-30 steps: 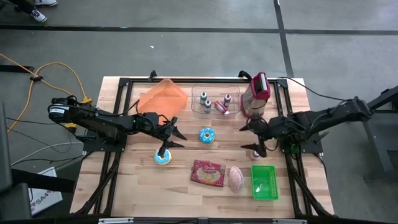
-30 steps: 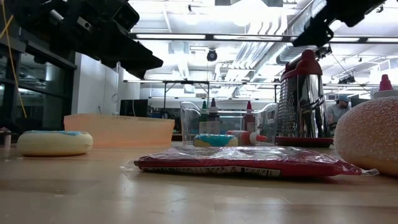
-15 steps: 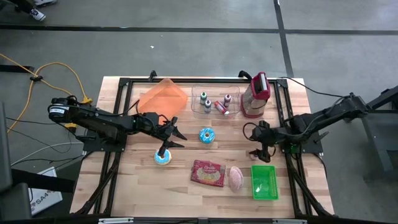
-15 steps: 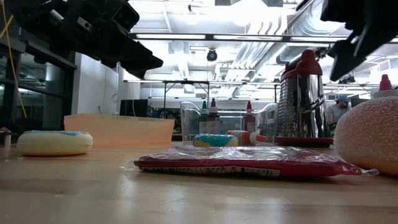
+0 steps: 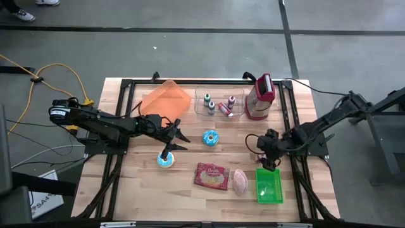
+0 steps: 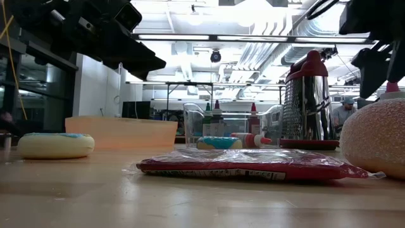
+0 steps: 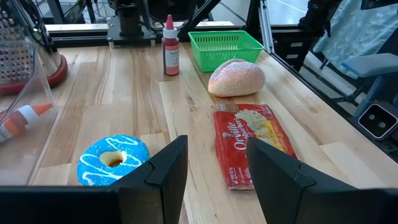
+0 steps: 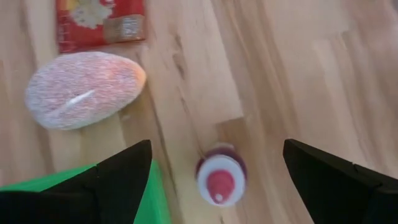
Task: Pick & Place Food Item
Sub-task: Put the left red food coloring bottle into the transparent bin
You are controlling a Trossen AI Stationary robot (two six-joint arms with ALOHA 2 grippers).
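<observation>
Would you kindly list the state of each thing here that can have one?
Left pincer: part open, empty, above the table.
Right pincer: open wide over the red bottle.
Red bottle: upright, capped.
Green basket: empty.
Grater: upright.
Popcorn packet: flat, sealed.

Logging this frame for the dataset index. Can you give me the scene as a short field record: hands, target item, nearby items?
right hand: open, hovering straight above the small red-capped bottle, not touching it
left hand: waiting over the table's left half, beside the blue-frosted ring doughnut
green plastic mesh basket: just beside the bottle, empty
pink sugared bun: between basket and red snack packet
second blue doughnut: mid-table
</observation>
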